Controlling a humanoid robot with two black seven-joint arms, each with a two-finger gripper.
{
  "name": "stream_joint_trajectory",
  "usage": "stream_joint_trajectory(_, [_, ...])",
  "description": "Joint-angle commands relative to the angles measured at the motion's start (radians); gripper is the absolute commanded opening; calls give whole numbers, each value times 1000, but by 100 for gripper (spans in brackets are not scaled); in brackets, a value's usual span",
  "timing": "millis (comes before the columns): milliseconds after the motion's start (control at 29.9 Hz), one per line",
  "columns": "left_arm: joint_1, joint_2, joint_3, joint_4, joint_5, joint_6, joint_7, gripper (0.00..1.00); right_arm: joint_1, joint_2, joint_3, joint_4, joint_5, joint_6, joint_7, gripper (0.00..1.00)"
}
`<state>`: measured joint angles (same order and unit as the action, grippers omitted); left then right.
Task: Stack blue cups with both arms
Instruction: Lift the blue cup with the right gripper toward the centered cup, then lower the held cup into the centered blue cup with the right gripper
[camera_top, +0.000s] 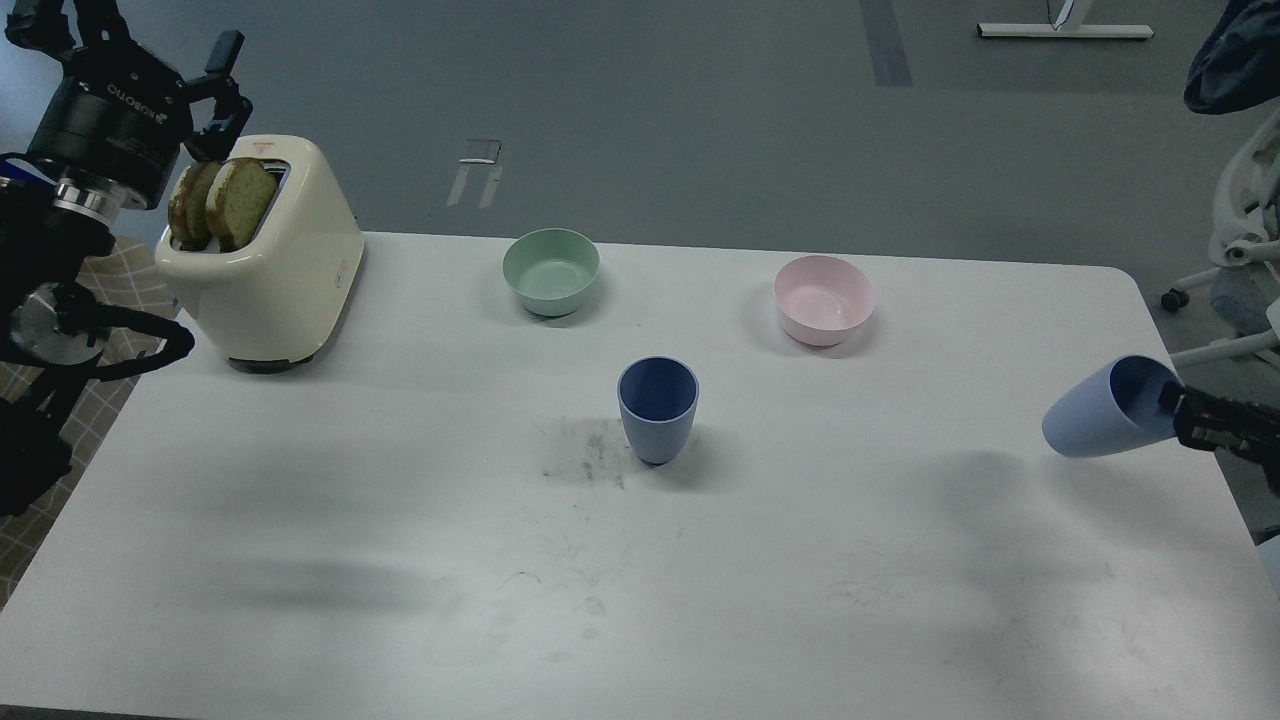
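Our right end effector (1172, 412) grips one blue cup (1098, 412) tilted by its rim; the other cup (657, 408) stands upright mid-tabletop (400, 520). Our left end effector (150, 40) seems open, raised.

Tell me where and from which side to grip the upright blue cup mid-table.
Grip the upright cup by its rim, one finger inside and one outside, coming from above. It stands mouth up and open, and its wall tapers to a narrow base, so a low side grip would likely slip. The left gripper looks free; the right gripper holds the other cup.

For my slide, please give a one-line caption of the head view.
Right gripper holds one tilted blue cup by its rim above the table; second blue cup stands upright at center.
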<state>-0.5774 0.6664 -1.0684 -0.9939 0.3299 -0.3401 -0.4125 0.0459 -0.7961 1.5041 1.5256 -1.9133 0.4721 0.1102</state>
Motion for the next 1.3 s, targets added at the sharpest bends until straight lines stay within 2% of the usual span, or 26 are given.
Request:
stream_joint_trajectory(0, [1,9,1,0,0,0,1,97,98,37,-27,13,14,5,2,0])
stream_joint_trajectory(134, [1,13,1,0,0,0,3,98,311,144,-152,4,16,17,2,0])
stream_joint_trajectory(601, [2,70,1,0,0,-22,3,98,755,412,-648,-76,-3,17,-9,0])
stream_joint_trajectory(902, [2,73,-2,0,0,-23,1,98,899,426,-798,-77,-24,17,-9,0])
stream_joint_trajectory(1269, [-1,68,-7,0,-2,-42,3,97,919,446,-834,-71,-59,17,-9,0])
